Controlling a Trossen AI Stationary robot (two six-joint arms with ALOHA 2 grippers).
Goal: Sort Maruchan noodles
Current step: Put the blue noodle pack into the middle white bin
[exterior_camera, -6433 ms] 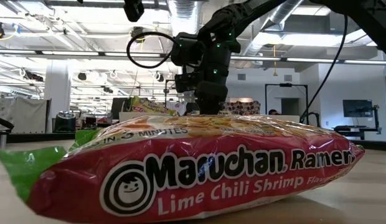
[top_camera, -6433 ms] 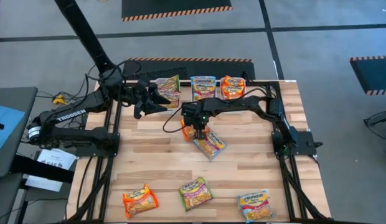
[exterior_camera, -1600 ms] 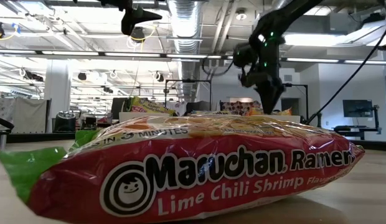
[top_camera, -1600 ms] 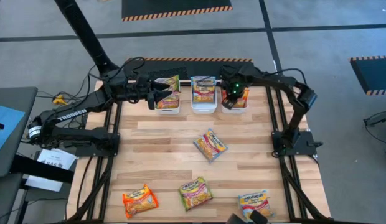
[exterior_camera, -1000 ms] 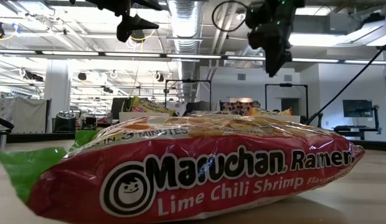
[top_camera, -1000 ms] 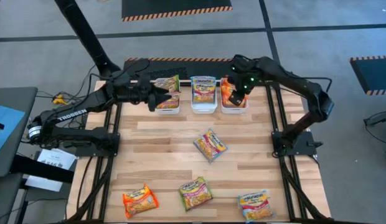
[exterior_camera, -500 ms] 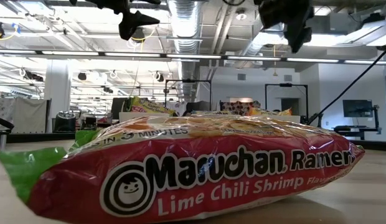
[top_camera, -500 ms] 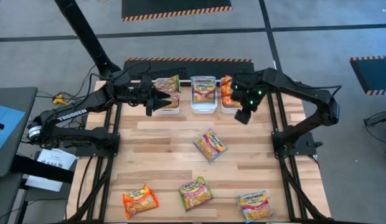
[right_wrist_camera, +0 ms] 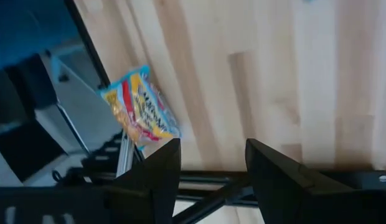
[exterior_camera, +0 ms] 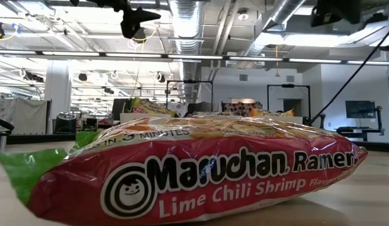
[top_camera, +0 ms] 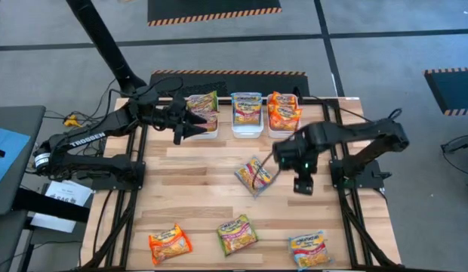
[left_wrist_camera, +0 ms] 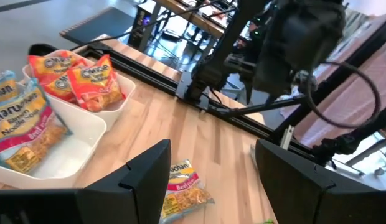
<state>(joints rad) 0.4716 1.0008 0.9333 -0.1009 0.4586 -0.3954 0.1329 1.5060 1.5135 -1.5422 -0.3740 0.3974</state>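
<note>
We see a wooden desk (top_camera: 211, 189) with three white bins (top_camera: 247, 130) in a row at its far edge. The left bin holds green-edged noodle packets (top_camera: 204, 104), the middle one blue-edged packets (top_camera: 247, 106), and the right one orange packets (top_camera: 283, 107), which the left wrist view shows standing tilted against each other. Four packets lie loose on the desk: a blue-edged one (top_camera: 254, 175) near the middle, and along the near edge an orange one (top_camera: 169, 243), a green one (top_camera: 237, 233) and a blue one (top_camera: 309, 249). The low view is filled by the green packet, labelled Lime Chili Shrimp. Our right pincer (top_camera: 303, 181) hangs above the desk just right of the middle packet, its fingers (right_wrist_camera: 157, 180) spread apart and holding nothing; its wrist view looks down on the blue packet at the desk's edge. Our left pincer (top_camera: 190, 124) hovers by the left bin, fingers (left_wrist_camera: 143, 180) released wide and empty.
</note>
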